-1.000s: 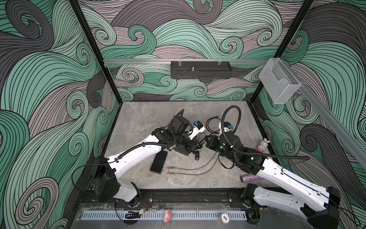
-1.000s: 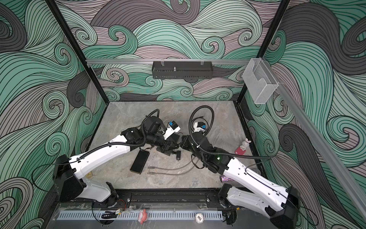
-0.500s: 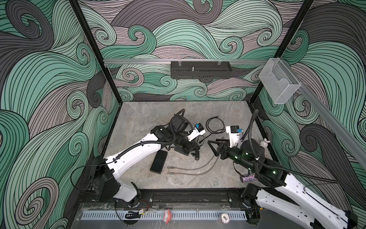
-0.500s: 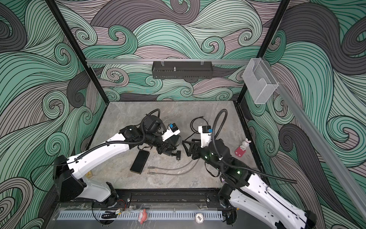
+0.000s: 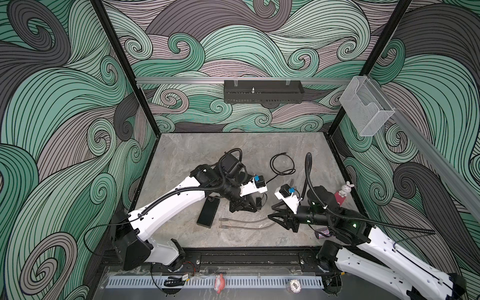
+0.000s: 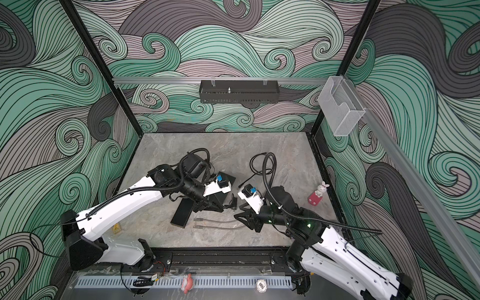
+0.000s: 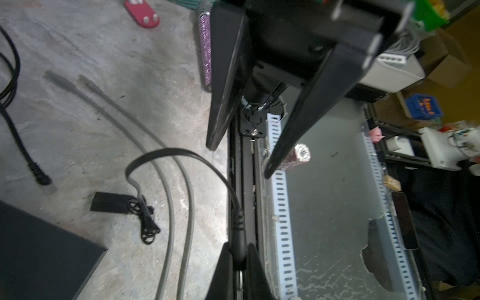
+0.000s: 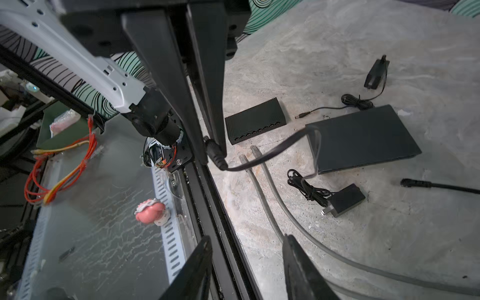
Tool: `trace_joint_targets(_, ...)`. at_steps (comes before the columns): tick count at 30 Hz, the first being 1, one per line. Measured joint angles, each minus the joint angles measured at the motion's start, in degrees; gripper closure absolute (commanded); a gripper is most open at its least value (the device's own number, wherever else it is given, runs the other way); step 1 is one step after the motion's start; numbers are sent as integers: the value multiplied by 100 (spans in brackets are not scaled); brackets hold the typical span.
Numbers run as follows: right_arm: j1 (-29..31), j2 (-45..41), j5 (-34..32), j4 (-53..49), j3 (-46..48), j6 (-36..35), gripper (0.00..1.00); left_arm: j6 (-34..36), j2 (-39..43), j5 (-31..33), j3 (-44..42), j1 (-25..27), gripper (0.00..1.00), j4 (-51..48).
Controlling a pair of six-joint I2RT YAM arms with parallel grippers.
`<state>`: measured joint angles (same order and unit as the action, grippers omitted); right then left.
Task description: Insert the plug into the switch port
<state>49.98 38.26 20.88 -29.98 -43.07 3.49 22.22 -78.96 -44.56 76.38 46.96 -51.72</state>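
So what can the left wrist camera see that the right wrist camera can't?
Only the left wrist view shows the purple glittery stick, the poker chip and the red toy base. Only the right wrist view shows the small black switch with its row of ports, and the orange wires. Both show the left gripper shut on the black plug, the two grey cables and the black adapter.
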Motion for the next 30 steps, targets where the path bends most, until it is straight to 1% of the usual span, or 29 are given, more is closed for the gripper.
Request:
trace_joint_targets(1, 31, -90, 15, 48, 7, -111, 62, -160, 11, -162, -4, 0, 100, 81)
trace_joint_targets(3, 136, -321, 26, 195, 24, -452, 63, -682, 46, -540, -81, -2, 100, 393)
trace_joint_targets(8, 393, -702, -155, 481, 48, -1440, 65, -2503, 199, -1266, -575, -160, 100, 1335)
trace_joint_targets(10, 494, -710, -317, 553, 48, -1856, 65, -3235, 238, -1473, -787, -295, 100, 1690)
trace_joint_targets(12, 625, -647, -544, 586, 46, -2317, 70, -3950, 245, -1661, -951, -415, 100, 1991)
trace_joint_targets(15, 999, -437, -1097, 564, 20, -3150, 70, -4660, 245, -1873, -1023, -514, 100, 2240)
trace_joint_targets(18, 1502, -188, -1864, 562, -7, -4019, 66, -4988, 249, -1980, -1021, -570, 100, 2308)
trace_joint_targets(19, 1637, -118, -2079, 570, -9, -4291, 66, -5025, 249, -1987, -1021, -586, 100, 2295)
trace_joint_targets(21, 1851, 24, -2498, 581, -11, -4784, 69, -5104, 254, -1965, -1021, -660, 100, 2253)
trace_joint_targets(23, 1930, 98, -2817, 627, -11, -5106, 75, -5198, 258, -1858, -1023, -767, 100, 2238)
trace_joint_targets(24, 1934, 103, -2966, 688, -11, -5213, 76, -5272, 267, -1738, -1034, -820, 100, 2249)
trace_joint_targets(26, 1941, 76, -3217, 863, -9, -5410, 75, -5357, 317, -1401, -1126, -883, 100, 2258)
trace_joint_targets(28, 1941, 37, -3403, 1054, -7, -5528, 71, -5327, 385, -844, -1182, -920, 100, 2083)
trace_joint_targets(30, 1945, 39, -3482, 1115, -11, -5587, 69, -5088, 428, -232, -1152, -916, 100, 1762)
